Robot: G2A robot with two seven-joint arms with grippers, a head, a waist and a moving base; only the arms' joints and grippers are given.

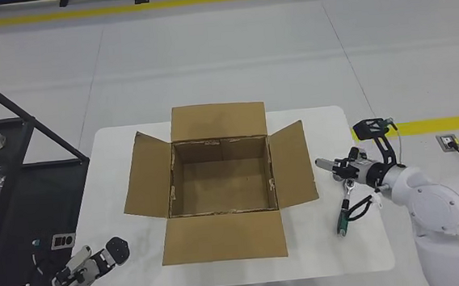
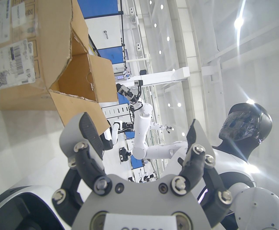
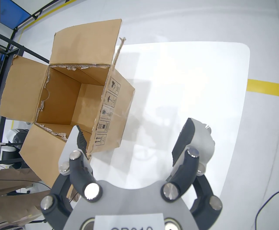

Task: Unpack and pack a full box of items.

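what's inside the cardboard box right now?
The cardboard box shows a bare floor and inner walls with no items, all four flaps folded out. The near wall's inner face is covered by its own rim in the top view.

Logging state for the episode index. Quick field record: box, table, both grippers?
box: cardboard, mid-table, all four flaps spread open, nothing inside
table: white, rounded corners
left gripper: fingers open, holding nothing, by the table's near corner, apart from the box
right gripper: fingers open, holding nothing, above the table beside a side flap
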